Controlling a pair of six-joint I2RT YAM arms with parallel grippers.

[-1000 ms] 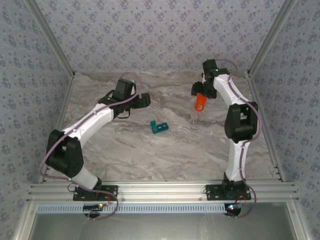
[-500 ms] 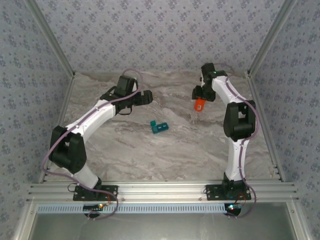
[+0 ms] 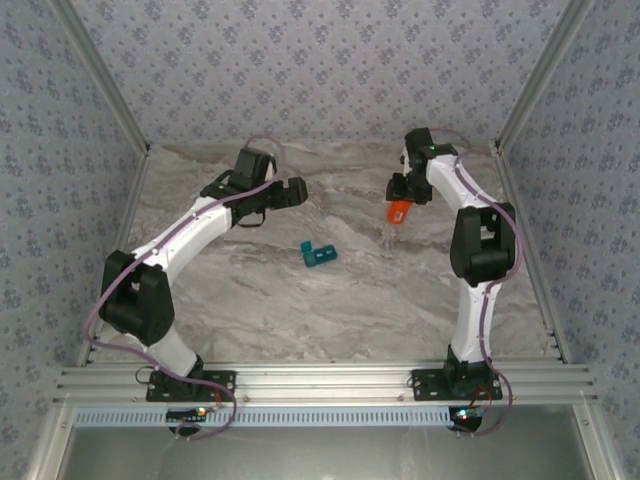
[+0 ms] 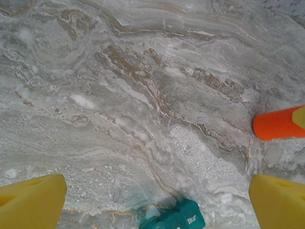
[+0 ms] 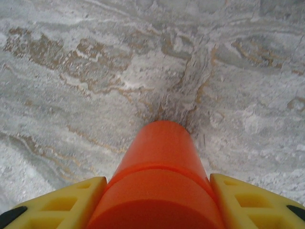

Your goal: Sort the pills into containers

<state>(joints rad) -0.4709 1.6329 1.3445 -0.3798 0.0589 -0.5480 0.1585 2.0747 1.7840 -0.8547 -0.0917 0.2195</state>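
The teal pill box [image 3: 319, 253], the containers, lies mid-table; its end [image 4: 177, 218] sits at the bottom edge of the left wrist view. A small pale bit [image 4: 151, 211] touches it, and I cannot tell whether it is a pill. My left gripper [image 3: 291, 193] hovers open behind and left of the box, its yellow fingers [image 4: 33, 202] wide apart over bare table. An orange bottle [image 3: 399, 211] stands at the back right. My right gripper [image 5: 157, 202] is shut on it, a yellow finger pressed against each side of the cap [image 5: 159, 191].
The marble tabletop [image 3: 300, 310] is walled by patterned panels on three sides, with metal posts at the back corners. The orange bottle [image 4: 279, 123] pokes in at the right of the left wrist view. The arm bases stand on the rail at the near edge.
The right gripper has closed its fingers onto the orange bottle and lowered slightly. The left arm shifted a little toward the back.
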